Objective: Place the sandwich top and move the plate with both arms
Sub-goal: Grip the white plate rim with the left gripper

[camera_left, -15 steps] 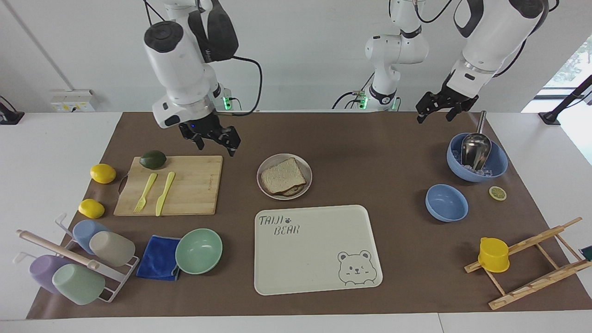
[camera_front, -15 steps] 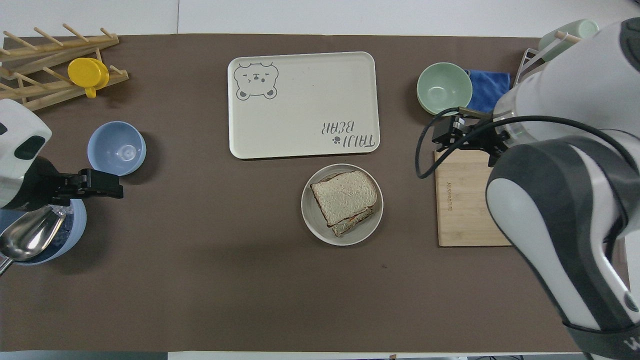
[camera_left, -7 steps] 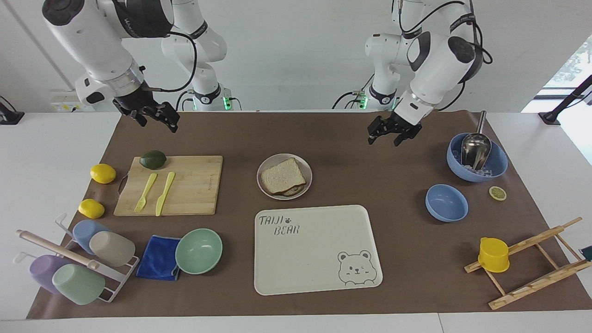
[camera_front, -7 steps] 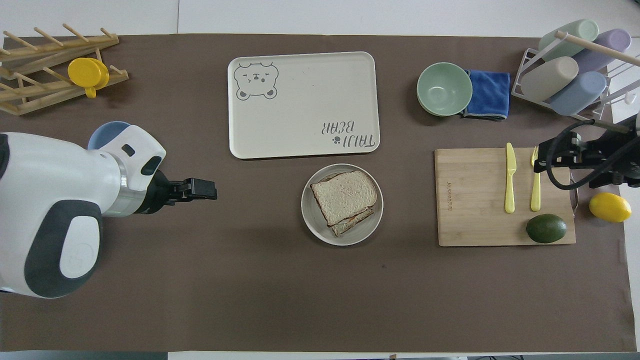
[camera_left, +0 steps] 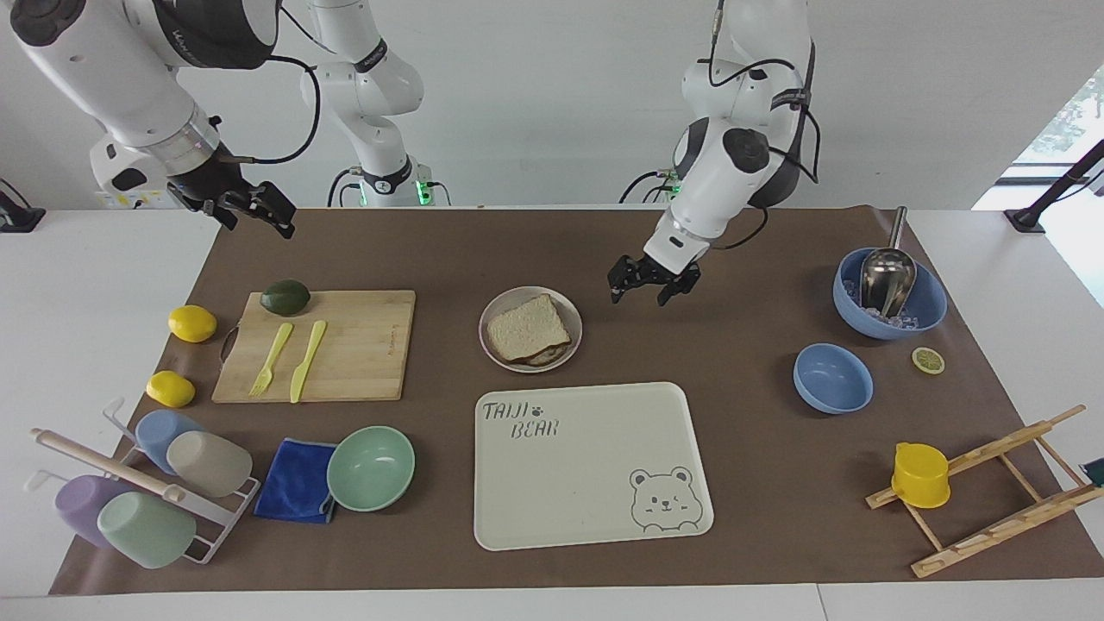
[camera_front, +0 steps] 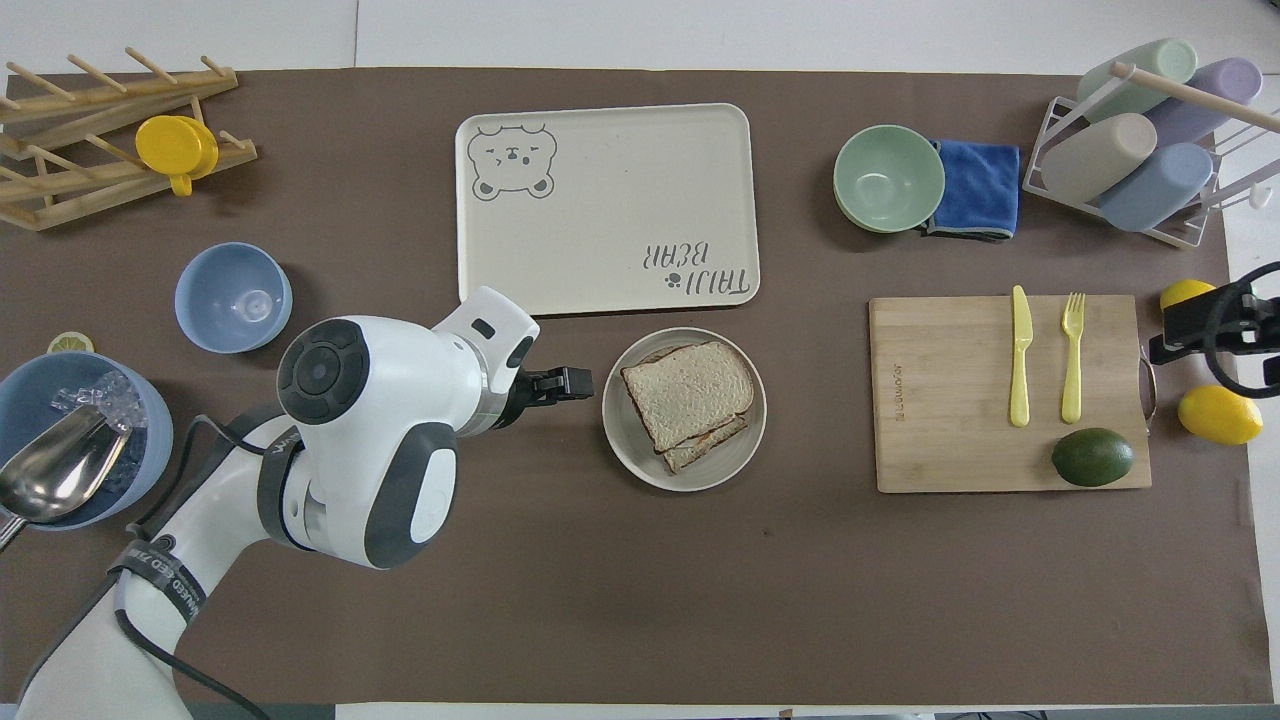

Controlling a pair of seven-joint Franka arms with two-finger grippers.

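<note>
Square, porous sandwich top [camera_left: 528,329] on round rimmed plate [camera_left: 495,310]; left gripper [camera_left: 642,288] and right gripper [camera_left: 248,208] jaws spread, empty

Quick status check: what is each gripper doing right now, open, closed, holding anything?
Left gripper: open, empty, in the air beside the plate.
Right gripper: open, empty, raised above the right arm's end of the table.

Bear tray [camera_left: 595,466], mint bowl [camera_left: 371,467] beside blue cloth [camera_left: 296,492], avocado [camera_left: 285,297] on cutting board [camera_left: 362,345]
</note>
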